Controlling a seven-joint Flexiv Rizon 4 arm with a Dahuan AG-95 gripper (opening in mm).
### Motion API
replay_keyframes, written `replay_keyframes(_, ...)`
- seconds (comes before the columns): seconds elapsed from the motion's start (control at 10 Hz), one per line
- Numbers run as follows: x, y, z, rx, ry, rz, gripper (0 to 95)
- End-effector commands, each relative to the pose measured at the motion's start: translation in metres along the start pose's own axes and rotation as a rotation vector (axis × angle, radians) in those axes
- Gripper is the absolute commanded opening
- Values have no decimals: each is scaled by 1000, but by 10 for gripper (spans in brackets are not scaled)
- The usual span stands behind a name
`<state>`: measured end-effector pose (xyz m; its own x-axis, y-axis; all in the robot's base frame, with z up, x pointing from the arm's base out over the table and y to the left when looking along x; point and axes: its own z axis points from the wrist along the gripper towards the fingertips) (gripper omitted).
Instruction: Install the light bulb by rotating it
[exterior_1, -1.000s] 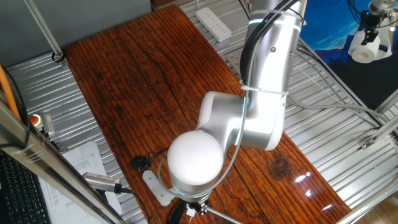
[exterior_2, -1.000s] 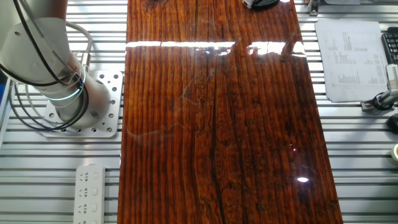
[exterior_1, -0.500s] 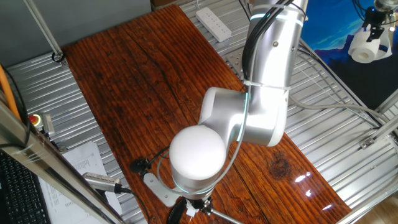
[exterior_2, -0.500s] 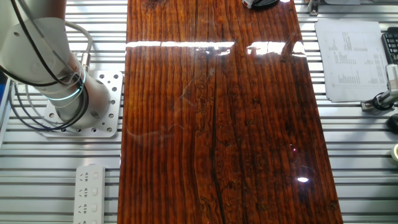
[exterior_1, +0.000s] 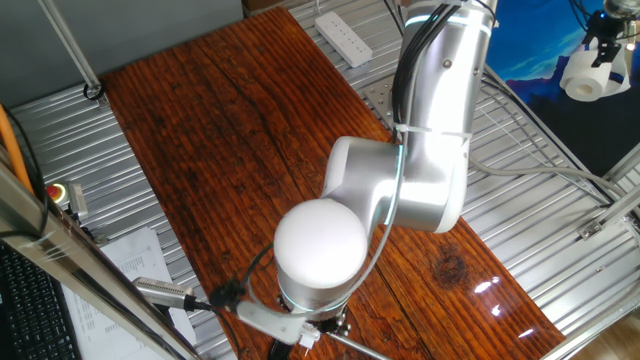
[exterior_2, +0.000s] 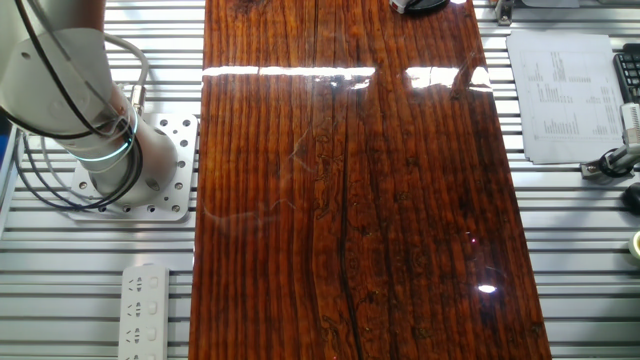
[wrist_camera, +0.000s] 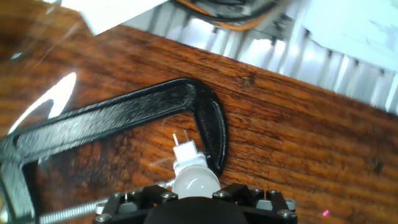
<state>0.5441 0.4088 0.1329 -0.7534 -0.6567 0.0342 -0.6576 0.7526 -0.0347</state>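
Note:
In the hand view the small white frosted light bulb sits between my black fingers, its two metal pins pointing away from the hand. My gripper is shut on it just above the wooden table. The pins hover by the curved end of a black C-clamp that lies on the wood. In one fixed view the hand is mostly hidden under the arm's large white joint cap at the table's near end, and the bulb is mostly hidden there. The other fixed view shows only the arm's base.
A white power strip lies beside the table's far end. Printed paper sheets and a cable lie on the metal slats next to the hand. A red stop button stands at the left.
The hand has turned about its own axis: the white bracket under the joint cap has swung round and downward in the fixed view. The arm has shifted slightly.

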Motion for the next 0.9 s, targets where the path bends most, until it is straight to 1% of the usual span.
replay_keyframes(0.1,1,4,-5,-20,-20,-507,570)
replay_keyframes(0.2,1,4,-5,-34,-37,-619,570)
replay_keyframes(0.4,1,4,-5,-35,-42,-770,570)
replay_keyframes(0.5,1,3,-5,-36,-45,-812,570)
replay_keyframes(0.7,0,1,0,-35,-42,-846,570)
replay_keyframes(0.8,0,0,2,-37,-45,-850,570)
replay_keyframes(0.9,0,-3,7,-42,-58,-892,570)
